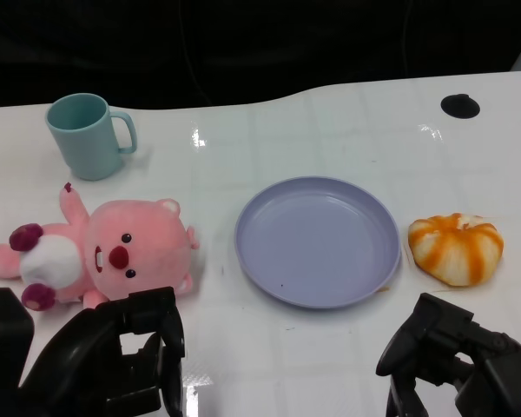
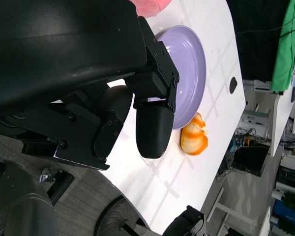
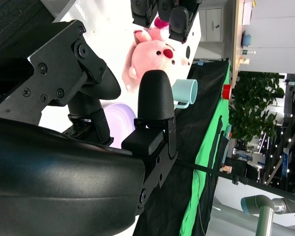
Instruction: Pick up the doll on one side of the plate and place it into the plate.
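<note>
The doll point(image 1: 91, 252), a pink plush with a red nose and dark pink paws, lies on its back on the white table point(image 1: 330, 113) to the left of the plate point(image 1: 318, 241), near it but not touching. My left hand point(image 1: 113, 356) hovers at the near edge of the table just in front of the doll, fingers apart and curled a little, holding nothing; I cannot tell whether the fingertips brush the plush. My right hand point(image 1: 456, 360) sits low at the near right, in front of the gap between the plate and the bun point(image 1: 456, 248), its fingers only slightly apart with nothing in them. The plate is lilac, round and shallow, and lies flat in the middle of the table. The bun, orange and white striped, rests just beside the plate's right rim. A teal mug point(image 1: 87, 135) stands upright behind the doll, handle turned to the right, well apart from the plate. In my left wrist view my own fingers point(image 2: 155, 130) hang over the table with the plate and the bun beyond them. In my right wrist view I see past my fingers point(image 3: 155, 96) to the doll, with the mug behind it and my left hand's fingertips close over the plush. A dark round spot point(image 1: 460, 106) sits at the far right of the table.
</note>
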